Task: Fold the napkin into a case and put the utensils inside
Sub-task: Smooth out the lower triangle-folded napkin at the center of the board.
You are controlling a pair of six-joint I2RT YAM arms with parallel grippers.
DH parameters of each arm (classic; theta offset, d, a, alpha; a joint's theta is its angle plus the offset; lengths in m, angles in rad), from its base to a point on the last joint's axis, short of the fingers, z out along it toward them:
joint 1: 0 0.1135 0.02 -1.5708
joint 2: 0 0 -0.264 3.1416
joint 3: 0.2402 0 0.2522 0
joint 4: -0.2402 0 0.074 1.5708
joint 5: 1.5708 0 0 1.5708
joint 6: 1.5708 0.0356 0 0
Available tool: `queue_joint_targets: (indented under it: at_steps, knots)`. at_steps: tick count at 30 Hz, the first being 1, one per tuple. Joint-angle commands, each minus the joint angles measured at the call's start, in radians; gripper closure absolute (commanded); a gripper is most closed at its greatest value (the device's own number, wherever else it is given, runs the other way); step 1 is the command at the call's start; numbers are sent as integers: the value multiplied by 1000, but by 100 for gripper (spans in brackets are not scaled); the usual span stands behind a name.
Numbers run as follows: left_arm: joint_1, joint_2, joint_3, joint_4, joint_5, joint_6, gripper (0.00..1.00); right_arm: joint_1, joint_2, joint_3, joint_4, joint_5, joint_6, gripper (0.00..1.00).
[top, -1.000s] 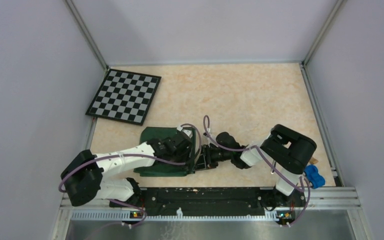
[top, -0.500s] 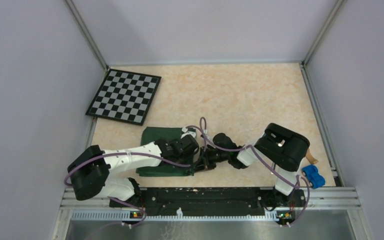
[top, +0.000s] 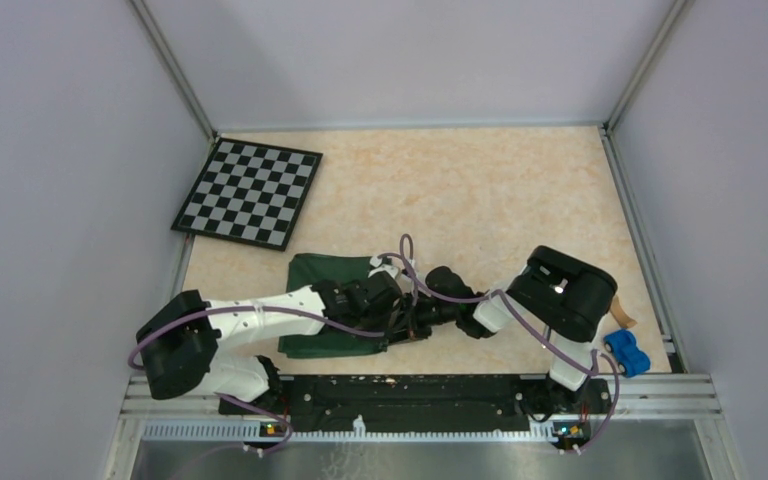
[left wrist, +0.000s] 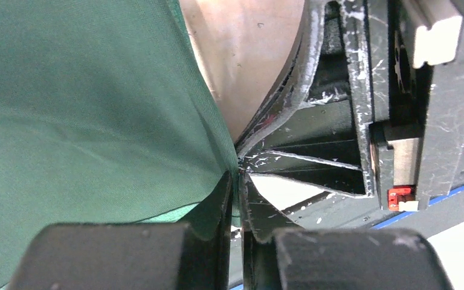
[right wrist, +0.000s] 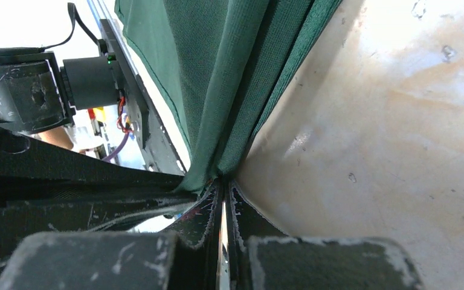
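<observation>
Pale marbled tabletop (top: 480, 200) fills the booth between plain lilac walls (top: 60, 150), with a black-and-white checkered board (top: 249, 192) lying at the far left corner. Near the front edge, left of centre, lies the napkin (top: 312, 272). It is dark green, and the left arm (top: 260, 312) is stretched across it. Both arms reach to the cloth's right-hand edge, where their tips meet almost nose to nose.

Seen from the left wrist, the left gripper (left wrist: 235, 181) is closed to a sliver on the napkin's edge, and the cloth fans out taut from the pinch. The right gripper (right wrist: 222, 187) is likewise pressed together on a bunched fold of the same cloth — several layers run down into its tips.

Well off to the right, by the front rail, sit a blue toy car (top: 627, 352) and, just beyond it, a small tan wooden piece (top: 624, 318) — both well apart from the napkin.
</observation>
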Motion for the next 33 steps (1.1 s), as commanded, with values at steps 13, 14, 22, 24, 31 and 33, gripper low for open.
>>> queue_joint_targets:
  at_steps: [13,14,22,24,31,33]
  knots:
    - [-4,-176,33,-49,-79,-48,26,-174,-224,38,-356,70,-54,66]
    - [6,-181,46,-48,-104,-45,24,-204,-214,60,-365,70,-54,66]
    - [235,-49,159,67,-201,77,38,-320,6,265,-236,70,-54,66]
    - [287,8,196,111,-207,121,42,-326,66,313,-215,70,-54,66]
    - [316,242,350,149,-278,229,54,-337,196,430,-209,70,-54,66]
    - [315,284,374,165,-281,242,55,-343,204,438,-215,70,-54,66]
